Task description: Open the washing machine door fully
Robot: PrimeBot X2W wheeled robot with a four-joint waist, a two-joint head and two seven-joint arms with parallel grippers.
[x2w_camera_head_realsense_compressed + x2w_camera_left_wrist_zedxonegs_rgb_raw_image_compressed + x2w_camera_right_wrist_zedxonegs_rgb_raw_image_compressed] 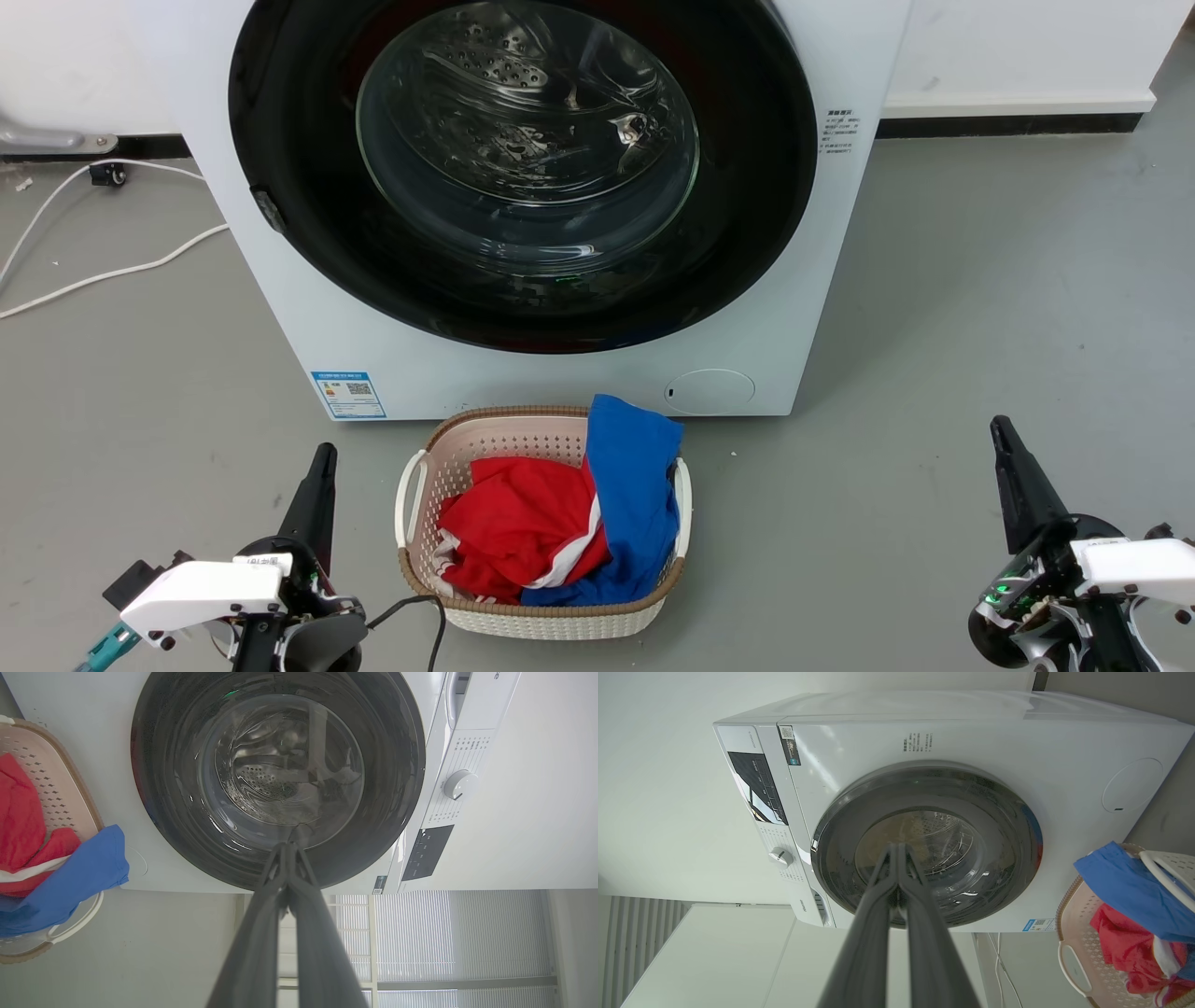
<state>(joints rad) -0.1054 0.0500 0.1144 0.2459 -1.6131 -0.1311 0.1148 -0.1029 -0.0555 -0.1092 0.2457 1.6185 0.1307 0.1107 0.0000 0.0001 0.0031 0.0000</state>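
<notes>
The washing machine door (523, 177) is being shown as a large round disc of glossy black, with a bulging bowl of clear glass (579, 215) being carried at its centre. It is being held shut, flat against the white machine front (280, 317), whose width is being nearly covered. Through the glass, perforated steel (485, 47) is being glimpsed, and bright reflections are being thrown across the bowl. A small grey tab (268, 211) is being seen on the black rim at the head view's left. In the left wrist view the door (280, 770) is being faced almost squarely. In the right wrist view the door (957, 854) is being seen at a slant, its rim being raised slightly off the panel.
</notes>
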